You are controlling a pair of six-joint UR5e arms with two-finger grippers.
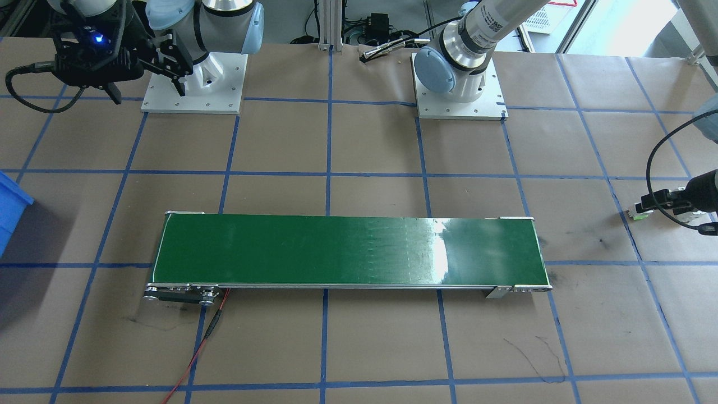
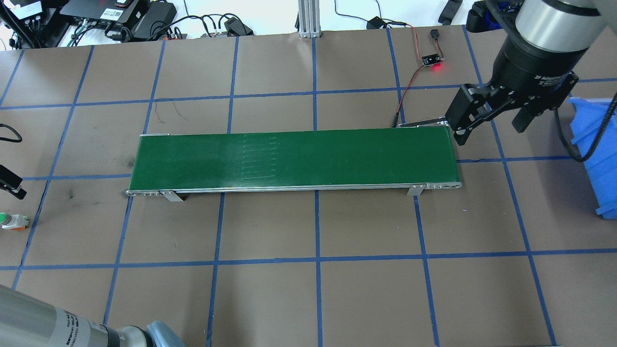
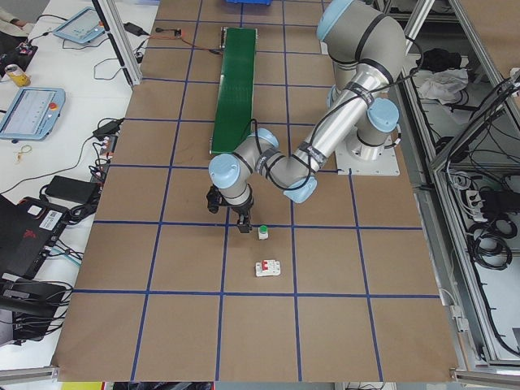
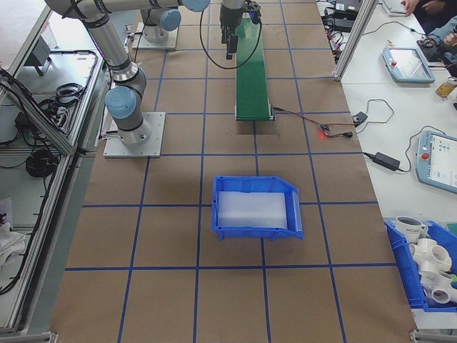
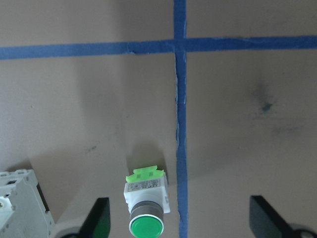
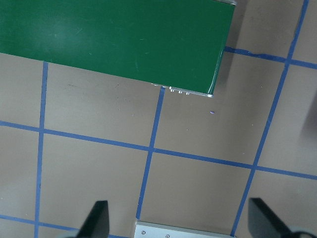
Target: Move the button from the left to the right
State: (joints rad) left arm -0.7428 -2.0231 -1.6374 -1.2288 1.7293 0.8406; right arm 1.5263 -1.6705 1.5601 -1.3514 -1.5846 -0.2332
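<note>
Near the table's left end, the button (image 5: 145, 206) is seen lying on the brown paper just beside a blue tape line (image 5: 180, 124), its green cap toward the left wrist camera. The left gripper (image 5: 181, 225) is held above it with fingers spread wide; the button is framed between them, close to one fingertip (image 5: 97, 220), and is not touched. A white circuit breaker (image 5: 20, 206) is found just beside the button, outside that fingertip. Bare paper is left open on the other side of the tape line.

Along the table's middle, the green conveyor belt (image 2: 294, 159) is stretched. Over its right end the right gripper (image 2: 489, 123) is held up with fingers apart and nothing between them. A blue bin (image 4: 255, 206) is placed beyond that end, well apart from the belt.
</note>
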